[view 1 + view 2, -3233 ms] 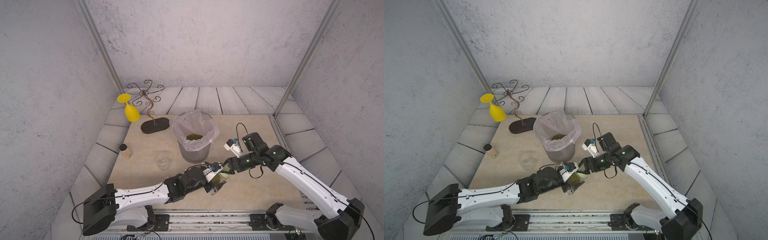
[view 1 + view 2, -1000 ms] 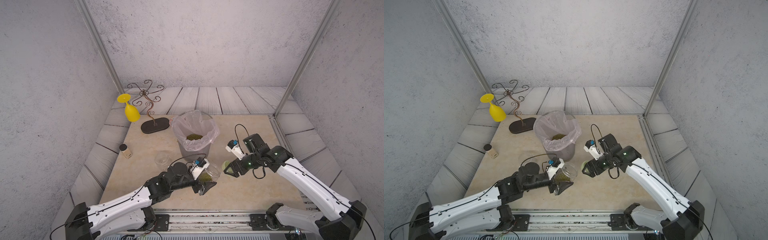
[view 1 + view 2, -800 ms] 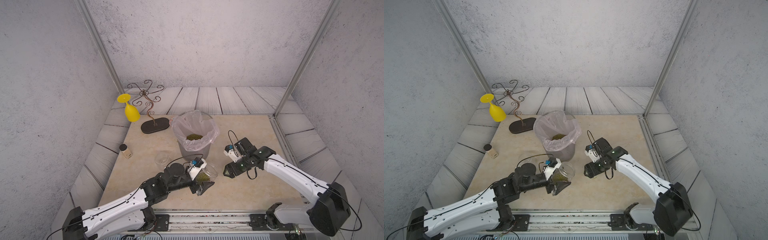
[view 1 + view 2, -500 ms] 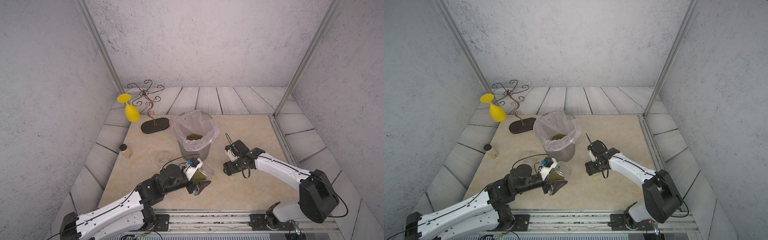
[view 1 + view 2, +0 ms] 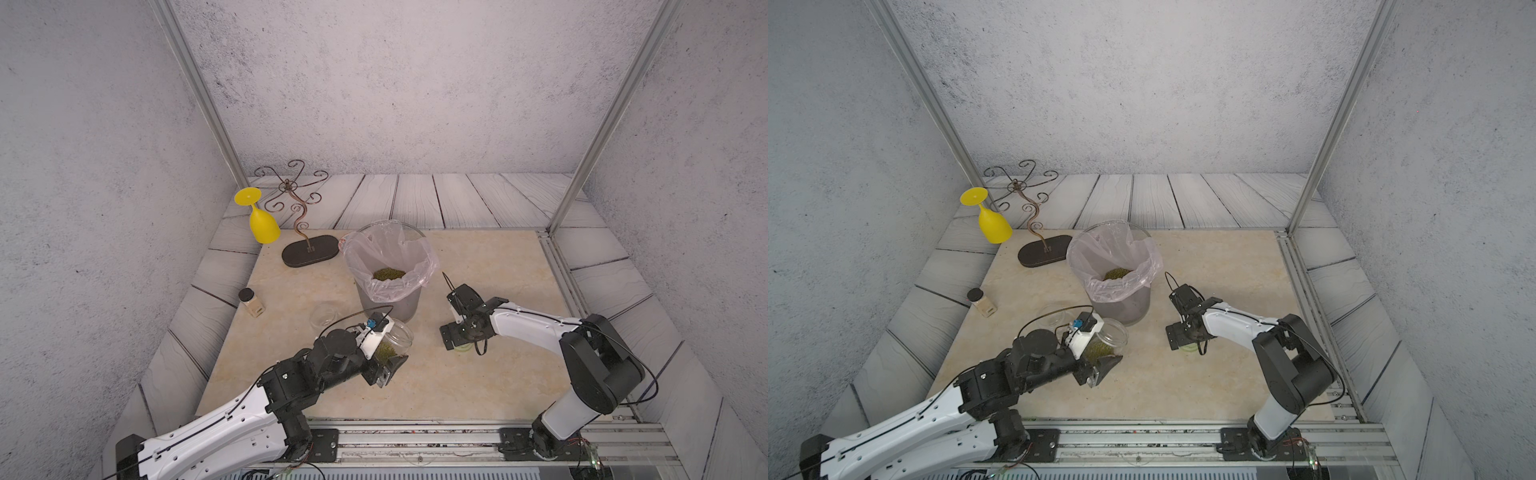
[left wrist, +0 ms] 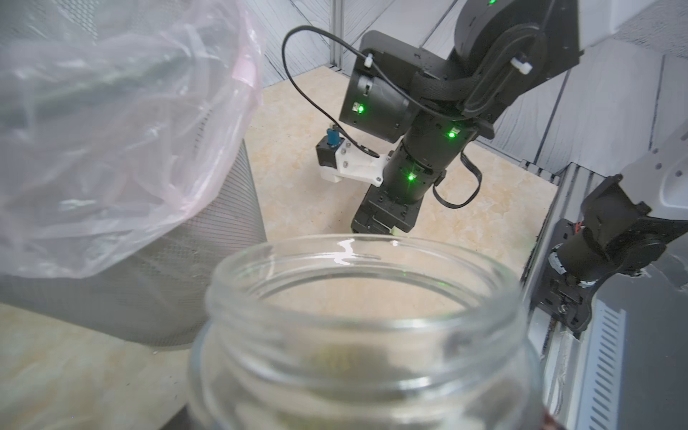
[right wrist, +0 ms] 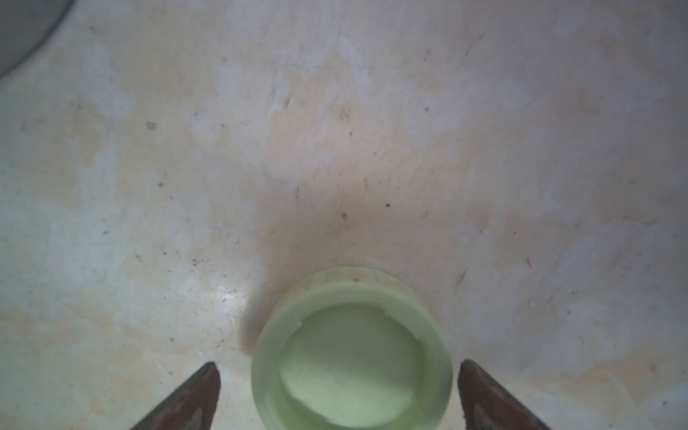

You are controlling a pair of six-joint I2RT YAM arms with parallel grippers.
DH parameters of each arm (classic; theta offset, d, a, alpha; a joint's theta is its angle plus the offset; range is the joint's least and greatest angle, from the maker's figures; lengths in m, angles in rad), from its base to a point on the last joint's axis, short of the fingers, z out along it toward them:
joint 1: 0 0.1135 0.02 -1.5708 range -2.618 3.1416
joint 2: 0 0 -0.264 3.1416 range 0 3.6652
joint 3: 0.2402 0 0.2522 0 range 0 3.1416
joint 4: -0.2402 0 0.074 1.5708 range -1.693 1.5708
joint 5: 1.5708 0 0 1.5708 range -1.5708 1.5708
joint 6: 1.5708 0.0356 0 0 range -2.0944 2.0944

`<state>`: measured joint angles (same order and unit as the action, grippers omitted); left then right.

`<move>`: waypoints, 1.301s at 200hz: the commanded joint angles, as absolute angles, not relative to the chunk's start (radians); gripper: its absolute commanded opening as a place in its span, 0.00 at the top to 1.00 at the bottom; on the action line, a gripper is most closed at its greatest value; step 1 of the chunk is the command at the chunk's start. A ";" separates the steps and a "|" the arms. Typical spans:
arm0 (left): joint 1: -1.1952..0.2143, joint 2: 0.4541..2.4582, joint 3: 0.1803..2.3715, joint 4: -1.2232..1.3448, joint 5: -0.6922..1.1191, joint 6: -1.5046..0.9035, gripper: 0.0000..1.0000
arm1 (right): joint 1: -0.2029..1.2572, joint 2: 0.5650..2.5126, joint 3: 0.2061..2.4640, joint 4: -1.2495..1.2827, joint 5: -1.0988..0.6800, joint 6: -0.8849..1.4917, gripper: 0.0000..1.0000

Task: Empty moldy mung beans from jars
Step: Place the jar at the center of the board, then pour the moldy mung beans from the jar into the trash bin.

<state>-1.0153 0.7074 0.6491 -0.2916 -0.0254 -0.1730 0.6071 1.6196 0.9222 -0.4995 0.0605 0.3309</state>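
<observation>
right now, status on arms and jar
Left fingers shut on open jar, tilted, mung beans inside. Right fingers open, straddling pale green lid on table, not touching. Bin beside jar, nothing between.

The lined bin (image 5: 388,286) is standing mid-surface, crowding the left hand (image 5: 385,353) and its bean jar (image 5: 399,336) — the empty jar (image 5: 325,314) is narrowing that side. Bare surface (image 5: 490,266) is lying open around the right arm, with only the green lid (image 7: 352,350) sitting there.

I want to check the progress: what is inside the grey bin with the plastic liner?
Inside the grey bin, a small heap of mung beans lies in the plastic liner. The liner's near fold covers the rest of the bottom.
</observation>
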 commanded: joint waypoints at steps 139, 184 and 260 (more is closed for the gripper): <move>-0.776 1.083 1.288 -0.566 -0.246 0.089 0.45 | 0.615 1.307 0.895 -0.579 -0.055 0.298 0.01; -0.749 1.125 1.355 -0.607 -0.144 0.139 0.46 | 0.617 1.176 0.985 -0.622 -0.255 0.180 0.01; -0.748 1.065 1.336 -0.680 0.059 0.126 0.46 | 0.617 1.338 1.509 -0.724 -0.646 0.075 0.28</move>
